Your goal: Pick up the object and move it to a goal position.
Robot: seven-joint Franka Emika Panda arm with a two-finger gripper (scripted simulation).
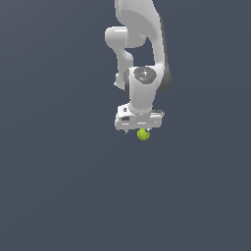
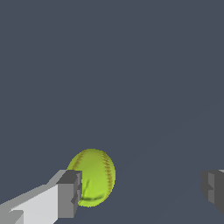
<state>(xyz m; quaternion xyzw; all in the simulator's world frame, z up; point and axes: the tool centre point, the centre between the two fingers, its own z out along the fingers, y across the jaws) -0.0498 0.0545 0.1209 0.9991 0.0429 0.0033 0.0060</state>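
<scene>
Though beside one fingertip [image 2: 70,194], ball [image 2: 94,175] ungripped

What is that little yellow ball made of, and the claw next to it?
The ball looks like matte leather or felt, yellow-green with thin reddish stitched seams, like a softball; being a render, that is a guess. The claw seems smooth white plastic or painted metal, with dull gray pads, maybe rubber.

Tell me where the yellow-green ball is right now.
In the exterior view the ball sits just below the white claw, near the picture's centre. The wrist view shows it beside one finger, far from the other, with the jaws wide apart.
</scene>
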